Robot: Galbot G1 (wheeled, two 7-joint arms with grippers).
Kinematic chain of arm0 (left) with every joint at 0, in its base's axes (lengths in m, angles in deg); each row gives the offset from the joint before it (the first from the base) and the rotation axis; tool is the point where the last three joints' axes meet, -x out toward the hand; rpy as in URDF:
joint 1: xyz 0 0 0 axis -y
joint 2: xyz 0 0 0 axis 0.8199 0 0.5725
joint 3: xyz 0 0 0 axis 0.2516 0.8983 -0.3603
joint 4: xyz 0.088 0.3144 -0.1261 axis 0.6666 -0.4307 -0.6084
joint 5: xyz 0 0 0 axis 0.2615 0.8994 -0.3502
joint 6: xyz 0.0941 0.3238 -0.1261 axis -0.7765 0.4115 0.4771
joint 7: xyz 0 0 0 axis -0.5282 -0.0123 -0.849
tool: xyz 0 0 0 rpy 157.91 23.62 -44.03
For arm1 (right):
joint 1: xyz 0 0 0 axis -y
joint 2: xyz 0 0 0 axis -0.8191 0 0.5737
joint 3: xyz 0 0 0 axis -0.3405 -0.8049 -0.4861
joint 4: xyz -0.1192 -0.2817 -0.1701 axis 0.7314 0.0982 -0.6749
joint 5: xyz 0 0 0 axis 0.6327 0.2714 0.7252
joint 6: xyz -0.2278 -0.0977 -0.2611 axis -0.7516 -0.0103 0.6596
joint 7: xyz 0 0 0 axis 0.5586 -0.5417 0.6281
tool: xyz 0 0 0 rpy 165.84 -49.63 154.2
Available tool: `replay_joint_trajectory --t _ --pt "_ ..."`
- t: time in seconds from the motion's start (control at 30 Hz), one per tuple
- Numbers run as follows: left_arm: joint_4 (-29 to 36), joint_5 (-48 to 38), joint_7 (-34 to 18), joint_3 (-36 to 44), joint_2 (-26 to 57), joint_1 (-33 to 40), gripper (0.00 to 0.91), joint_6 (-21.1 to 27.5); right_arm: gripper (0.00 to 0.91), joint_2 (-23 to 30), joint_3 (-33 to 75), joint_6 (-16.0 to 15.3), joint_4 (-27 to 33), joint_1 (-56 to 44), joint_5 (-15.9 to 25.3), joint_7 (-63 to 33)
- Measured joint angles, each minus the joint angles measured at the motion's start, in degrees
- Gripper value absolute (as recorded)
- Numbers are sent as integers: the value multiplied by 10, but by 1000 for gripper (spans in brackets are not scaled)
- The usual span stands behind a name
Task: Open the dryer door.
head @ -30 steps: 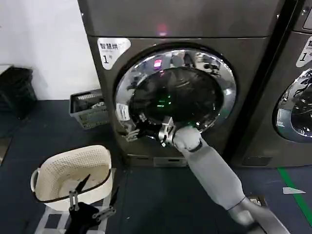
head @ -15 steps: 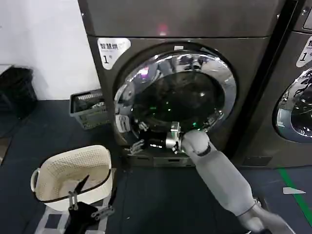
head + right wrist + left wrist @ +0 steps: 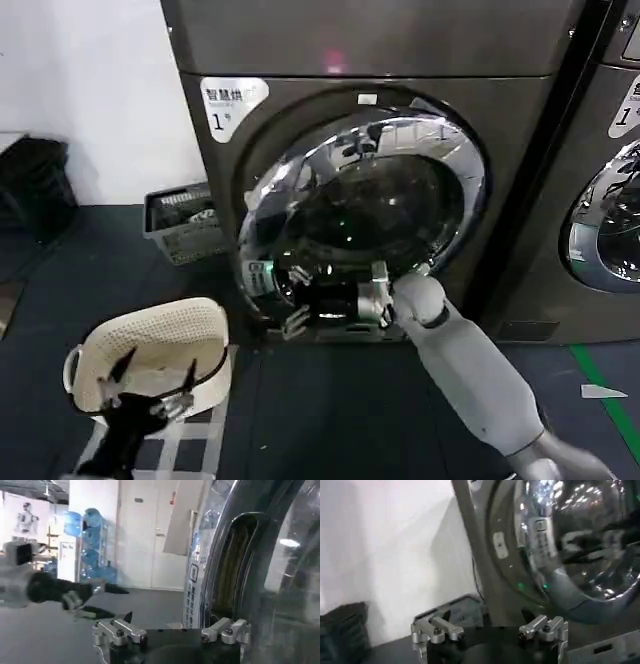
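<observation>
Right claw (image 3: 297,300) at dryer door (image 3: 365,215)

White woven laundry basket (image 3: 150,350) sits on the dark floor (image 3: 330,420), grey crate (image 3: 180,222) behind it by the wall, black bin (image 3: 35,185) further left of the basket.

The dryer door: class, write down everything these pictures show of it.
The large round dryer door has a wide shiny chrome rim around dark tinted glass. It stands partly open, its left edge swung out from the dark grey-brown metallic dryer, its right edge close to the front. The right gripper reaches in at its lower left rim.
</observation>
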Motion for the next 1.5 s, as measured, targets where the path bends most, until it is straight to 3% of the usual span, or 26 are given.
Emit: replay_joint_trajectory --t 0.47,0.83,1.2,1.5 --pt "-93 -164 132 -77 81 88 907 -58 907 -26 9 12 1 -17 -8 84" --pt "-162 -253 204 -69 168 133 907 -88 907 -48 39 15 -12 -49 -11 180" --pt "-235 -374 216 7 235 216 907 -111 907 -69 64 16 -20 -76 -32 204" --pt "-285 -391 212 87 275 294 907 -114 907 -90 90 25 -48 -116 -34 204"
